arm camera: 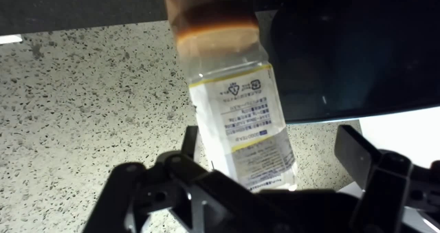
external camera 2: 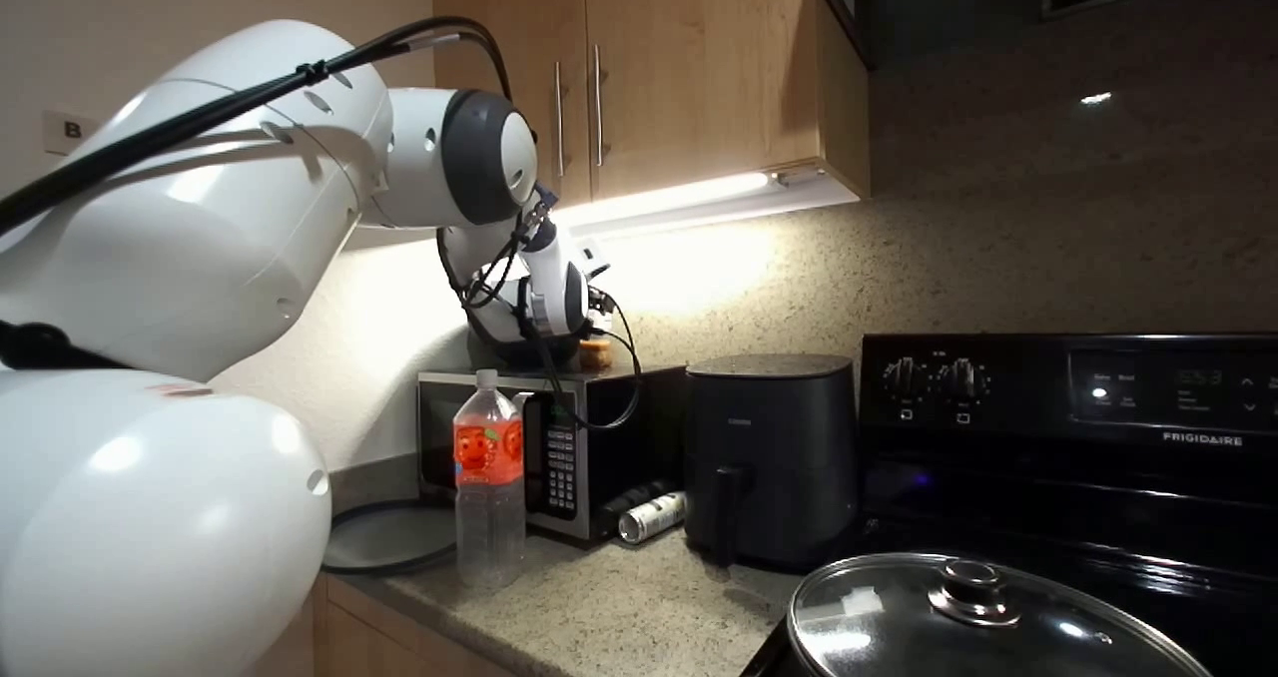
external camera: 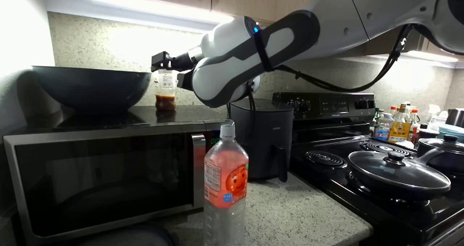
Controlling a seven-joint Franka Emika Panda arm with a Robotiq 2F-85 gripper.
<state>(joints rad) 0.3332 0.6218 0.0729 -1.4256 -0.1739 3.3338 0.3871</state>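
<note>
Gripper [arm camera: 270, 140] spread around the bottle [arm camera: 230, 88] atop the microwave [external camera: 101, 184]

The bottle stands upright, brown liquid [external camera: 165, 102] in its lower part. Its white label [arm camera: 245, 114] carries small blue print, a recycling triangle and a line that seems to read "GOGO-TEA"; the rest is too small. In the wrist view a gap shows between it and the right-hand finger [arm camera: 350, 154]; whether the left-hand finger [arm camera: 190, 140] touches it, I cannot tell.

The bowl [external camera: 94, 90] sits just beside the bottle, its rim near that right-hand finger; the speckled wall [arm camera: 86, 106] lies behind. The gripper hides the bottle's top, and in an exterior view the arm [external camera 2: 270, 208] covers much of the rest.

The air fryer [external camera: 261, 137], seemingly lettered COSORI, stands beside the microwave; a can [external camera 2: 654, 517] lies between, its print unreadable. The red-labelled bottle [external camera: 226, 180], with a smiling face, partly hides the green clock [external camera: 215, 140]. A strip of counter [external camera: 290, 213] leads to the stove [external camera 2: 998, 477], marked FRIGIDAIRE. The glass lid [external camera 2: 998, 647] is cut off in an exterior view. A wall sign [external camera 2: 70, 132] reads "B".
</note>
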